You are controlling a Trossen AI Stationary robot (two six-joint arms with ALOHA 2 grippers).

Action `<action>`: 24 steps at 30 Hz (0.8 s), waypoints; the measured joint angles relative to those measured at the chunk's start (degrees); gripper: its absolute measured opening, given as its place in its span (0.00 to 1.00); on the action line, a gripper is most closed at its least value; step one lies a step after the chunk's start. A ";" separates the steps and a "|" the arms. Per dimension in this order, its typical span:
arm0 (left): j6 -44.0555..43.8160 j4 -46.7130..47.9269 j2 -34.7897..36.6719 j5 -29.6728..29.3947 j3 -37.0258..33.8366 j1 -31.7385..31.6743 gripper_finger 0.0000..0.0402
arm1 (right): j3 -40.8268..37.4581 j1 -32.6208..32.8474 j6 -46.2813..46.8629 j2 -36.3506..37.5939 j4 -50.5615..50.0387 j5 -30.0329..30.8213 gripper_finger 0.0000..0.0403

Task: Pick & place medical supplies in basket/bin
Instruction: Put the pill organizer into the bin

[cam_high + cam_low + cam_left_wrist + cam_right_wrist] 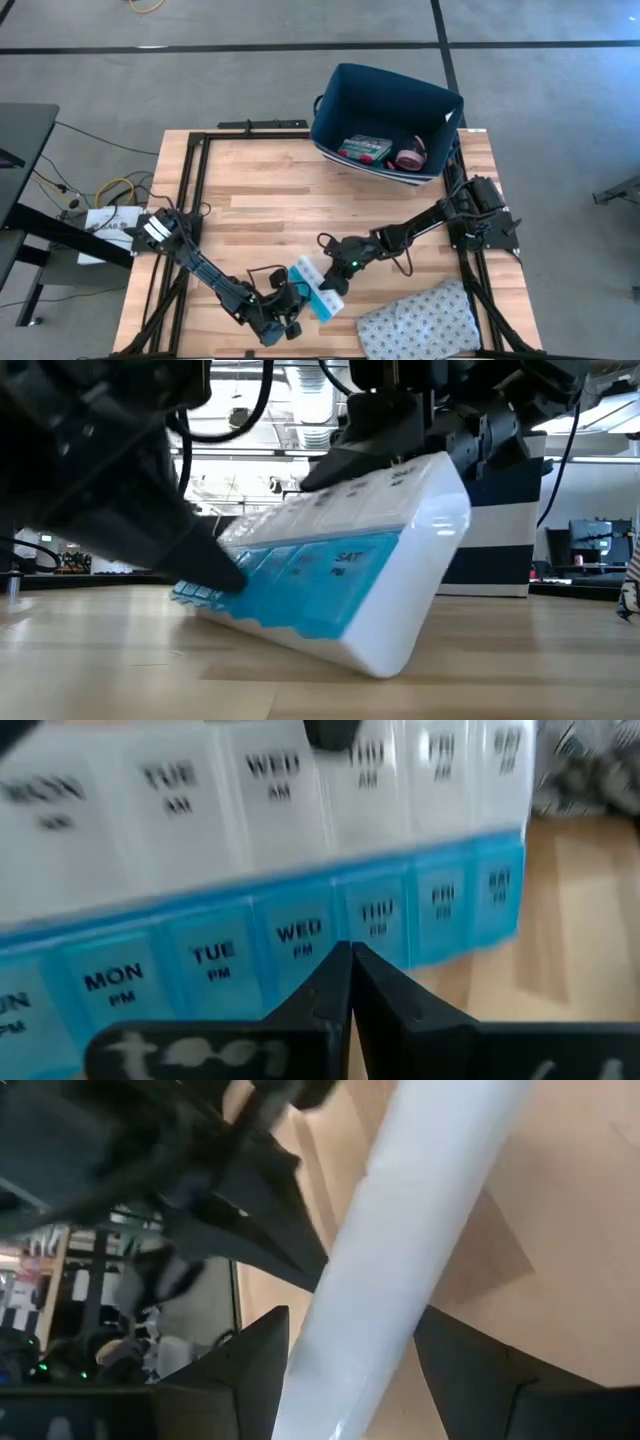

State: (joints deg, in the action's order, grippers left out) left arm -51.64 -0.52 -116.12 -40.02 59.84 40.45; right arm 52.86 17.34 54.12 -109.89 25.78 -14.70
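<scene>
The light-blue and white pill organiser stands tilted on the table near its front edge, between my two grippers. My right gripper comes from the table's right and is half open around its raised edge. My left gripper comes from the left, shut, with its tips against the blue lid row. The dark navy bin stands at the far right. The green-red flat box and the pink round roll lie inside it. The other supplies are out of view. My left gripper is shut, and its fingertips touch the blue PM lid row between WED and THU. It comes slanting down from the table's left. My right gripper has the organiser's white body between its two fingers, one at each broad face. It comes slanting down from the right onto the raised long edge. The organiser is tilted, its lower white edge at the table top.
A grey patterned cloth lies at the table's near right corner, close to the organiser. Bare wood stretches between the organiser and the bin. Black frame rails run along the table's left and right sides.
</scene>
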 joint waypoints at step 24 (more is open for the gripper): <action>3.17 -0.04 -0.54 -3.82 -0.35 -1.70 0.00 | 0.42 -0.07 -4.84 0.04 -8.69 2.96 0.51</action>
State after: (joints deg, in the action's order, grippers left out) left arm -48.47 -0.56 -116.66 -43.83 59.48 38.75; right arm 53.28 17.28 49.28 -109.84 17.09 -11.74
